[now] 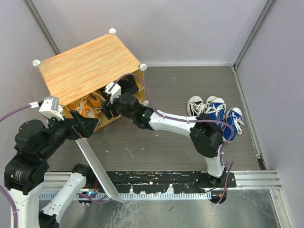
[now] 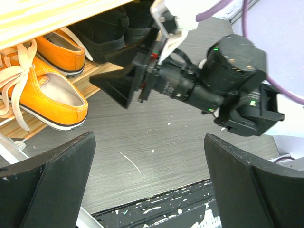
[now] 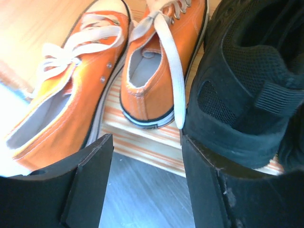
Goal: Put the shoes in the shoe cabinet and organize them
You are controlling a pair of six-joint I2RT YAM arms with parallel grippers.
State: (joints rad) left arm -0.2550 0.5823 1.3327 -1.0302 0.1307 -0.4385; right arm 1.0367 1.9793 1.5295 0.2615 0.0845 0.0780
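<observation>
The shoe cabinet (image 1: 88,64) stands at the far left, its front open. Two orange shoes (image 1: 88,104) sit on its lower shelf, and black shoes (image 2: 109,28) sit to their right. My right gripper (image 1: 107,112) is open and empty at the opening. In the right wrist view it (image 3: 147,185) hangs before the shelf edge, orange shoes (image 3: 156,71) ahead and a black shoe's heel (image 3: 247,90) by its right finger. My left gripper (image 1: 87,126) is open and empty just in front of the cabinet, over the floor (image 2: 149,180). Blue shoes (image 1: 223,114) and a black-and-white shoe (image 1: 194,105) lie at the right.
The cabinet's pale grey door (image 1: 97,168) lies swung open, reaching toward the arm bases. The right arm (image 1: 171,121) stretches across the middle of the table. Grey walls close in the back and both sides. A metal rail (image 1: 156,183) runs along the near edge.
</observation>
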